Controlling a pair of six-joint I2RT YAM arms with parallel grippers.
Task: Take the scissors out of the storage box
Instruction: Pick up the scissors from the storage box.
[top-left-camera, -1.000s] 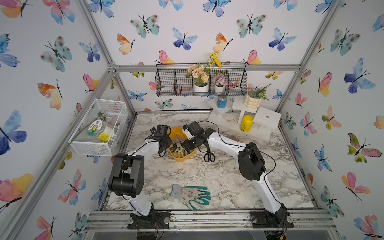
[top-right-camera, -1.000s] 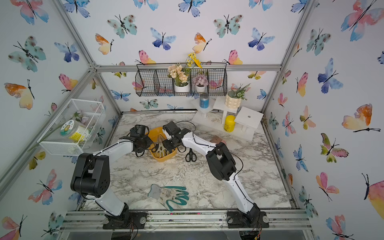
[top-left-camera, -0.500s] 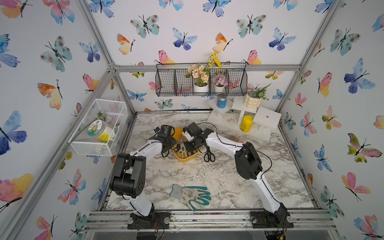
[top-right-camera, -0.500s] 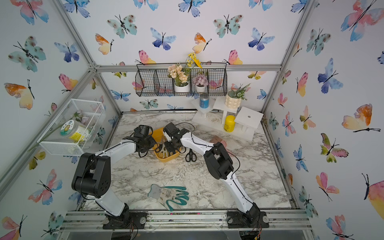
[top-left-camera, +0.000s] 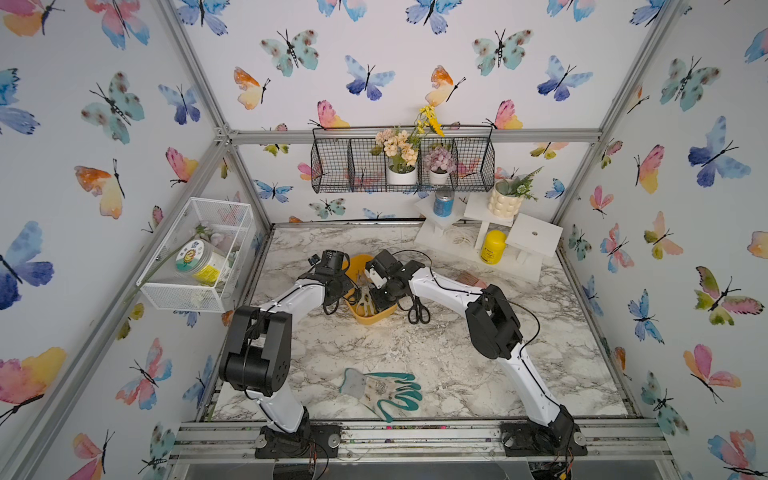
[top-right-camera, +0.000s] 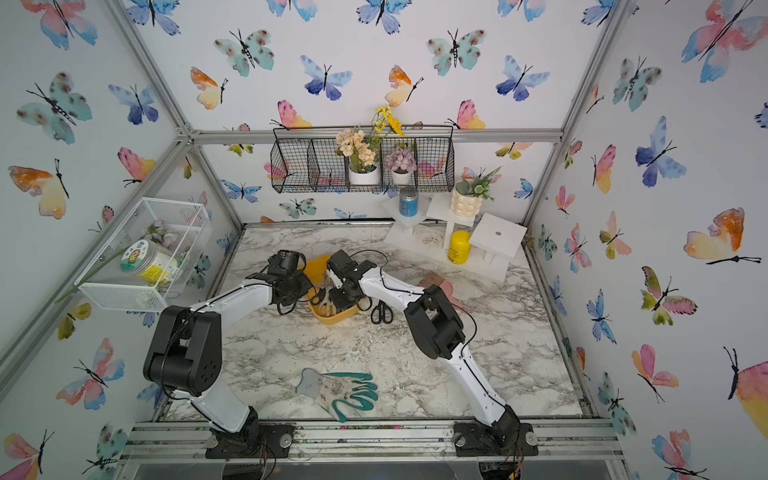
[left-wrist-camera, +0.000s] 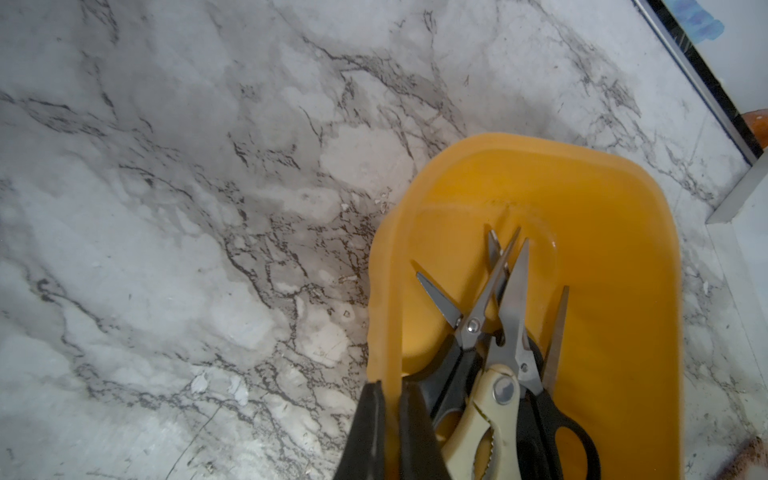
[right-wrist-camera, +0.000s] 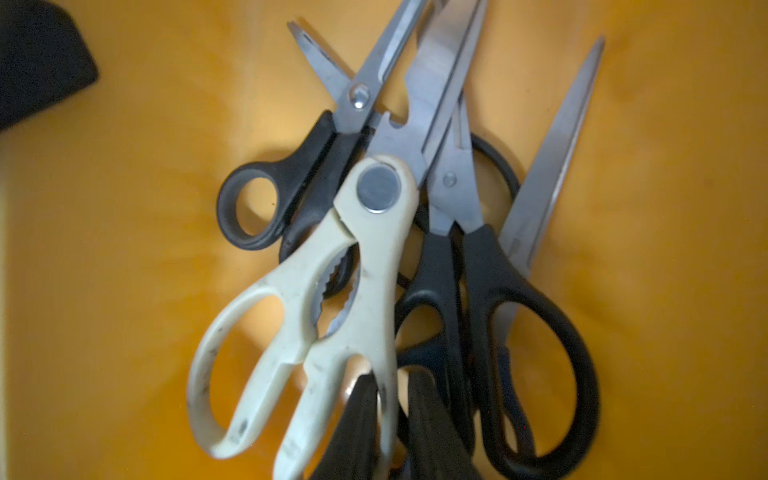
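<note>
One black-handled pair lay out on the worktop just beside the storage box, four more scissors lay heaped inside it, and I judged most work undone as my left claw pinched its wall and my right claw nipped a handle of the cream-handled shears.
</note>
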